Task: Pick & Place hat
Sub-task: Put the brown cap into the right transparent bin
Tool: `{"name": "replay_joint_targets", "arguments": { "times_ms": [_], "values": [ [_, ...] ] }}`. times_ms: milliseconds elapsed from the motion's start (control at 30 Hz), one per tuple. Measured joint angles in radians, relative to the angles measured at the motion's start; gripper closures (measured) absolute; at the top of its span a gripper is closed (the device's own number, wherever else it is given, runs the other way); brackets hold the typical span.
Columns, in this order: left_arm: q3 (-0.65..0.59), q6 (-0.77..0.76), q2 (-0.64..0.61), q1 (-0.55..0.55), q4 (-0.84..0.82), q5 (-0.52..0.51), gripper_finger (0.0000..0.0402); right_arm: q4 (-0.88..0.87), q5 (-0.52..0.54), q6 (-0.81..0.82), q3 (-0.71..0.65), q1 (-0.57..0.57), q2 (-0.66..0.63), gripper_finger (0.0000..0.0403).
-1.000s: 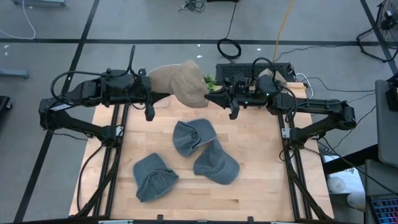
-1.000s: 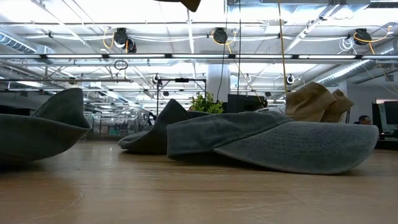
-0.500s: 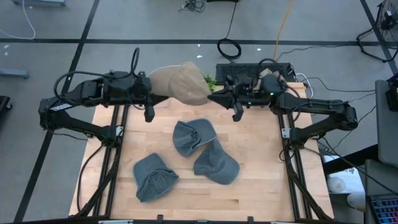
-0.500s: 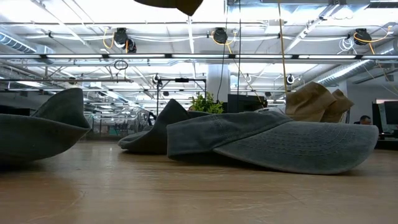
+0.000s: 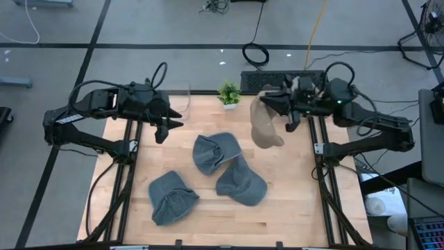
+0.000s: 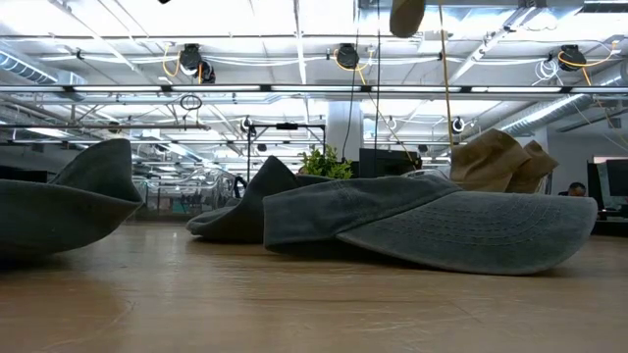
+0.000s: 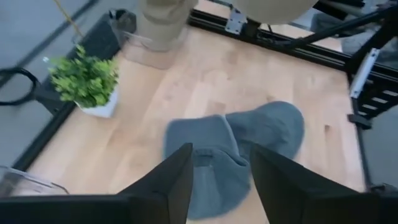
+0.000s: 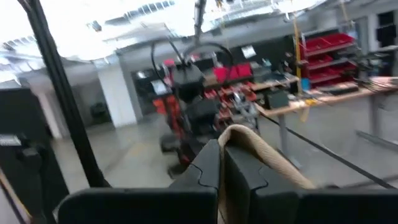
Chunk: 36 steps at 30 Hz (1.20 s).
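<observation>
Tan hat point(image 5: 263, 125): soft, floppy, light brown fabric, hanging limp in the air over the far right part of the table point(image 5: 298, 208). It hangs from the right hand point(image 5: 277, 104), whose fingers are clamped together on its edge. Right wrist view shows a strip of tan fabric point(image 8: 267, 158) pinched between those fingers; the rest of the hat is out of that picture.

Left hand point(image 5: 172, 125) hovers over the far left part of the table, fingers apart, nothing between them. Left wrist view confirms the gap between the two dark fingers point(image 7: 168, 180).

On the table: three grey-blue hats. One lies near the centre point(image 5: 214, 151), a second just right and nearer point(image 5: 241, 182), the two touching. The third point(image 5: 172, 198) lies apart, toward the near left.

Small potted plant point(image 5: 228, 94) stands at the far edge. Open wood shows along the near edge and below the hanging hat.

Low view shows only a tan tip point(image 6: 406, 15) at its top margin, and another tan hat point(image 6: 500, 159) beyond the grey ones.
</observation>
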Motion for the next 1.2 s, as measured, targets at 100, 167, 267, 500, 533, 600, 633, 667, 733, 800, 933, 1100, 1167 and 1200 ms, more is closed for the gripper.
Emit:
{"name": "replay_joint_targets", "arguments": {
  "times_ms": [100,167,267,500,533,600,633,667,733,800,933,1100,1167,1200],
  "values": [
    [0.000,-0.024,0.000,0.000,-0.014,0.031,0.0223,-0.133,0.036,-0.057,0.000,0.000,-0.047,0.0403],
    [0.000,-0.038,0.000,0.000,-0.021,0.057,0.0218,-0.208,0.099,-0.103,0.000,0.000,-0.071,0.0403],
    [0.000,-0.057,0.000,-0.001,-0.020,0.093,0.0216,-0.273,0.217,-0.199,0.000,0.000,-0.098,0.0403],
    [0.000,-0.094,-0.015,-0.002,-0.018,0.220,0.0213,-0.311,0.395,-0.426,0.000,-0.036,-0.090,0.0403],
    [0.000,-0.094,-0.020,-0.002,-0.019,0.223,0.0214,-0.309,0.405,-0.461,0.000,-0.043,-0.085,0.0403],
    [0.000,-0.094,-0.022,-0.002,-0.018,0.228,0.0217,-0.307,0.431,-0.529,0.003,-0.058,-0.070,0.0403],
    [0.000,-0.095,-0.027,-0.002,-0.019,0.228,0.0219,-0.322,0.452,-0.558,0.012,-0.066,-0.061,0.0403],
    [0.000,-0.103,-0.033,-0.002,-0.019,0.228,0.0220,-0.340,0.473,-0.587,0.022,-0.072,-0.049,0.0403],
    [0.000,-0.122,-0.040,-0.002,-0.016,0.228,0.0224,-0.383,0.517,-0.650,0.054,-0.082,-0.022,0.0403],
    [0.000,-0.132,-0.048,-0.002,-0.019,0.228,0.0228,-0.429,0.575,-0.728,0.083,-0.088,0.005,0.0403],
    [0.000,-0.140,-0.054,-0.002,-0.017,0.223,0.0238,-0.522,0.662,-0.843,0.131,-0.109,0.066,0.0403],
    [0.000,-0.142,-0.054,-0.002,-0.017,0.210,0.0248,-0.631,0.682,-0.848,0.132,-0.148,0.110,0.0403],
    [0.000,-0.142,-0.055,-0.002,-0.017,0.209,0.0249,-0.659,0.682,-0.837,0.132,-0.168,0.128,0.0403],
    [0.000,-0.142,-0.055,-0.002,-0.017,0.210,0.0248,-0.664,0.683,-0.836,0.131,-0.178,0.136,0.0403]
  ]
}}
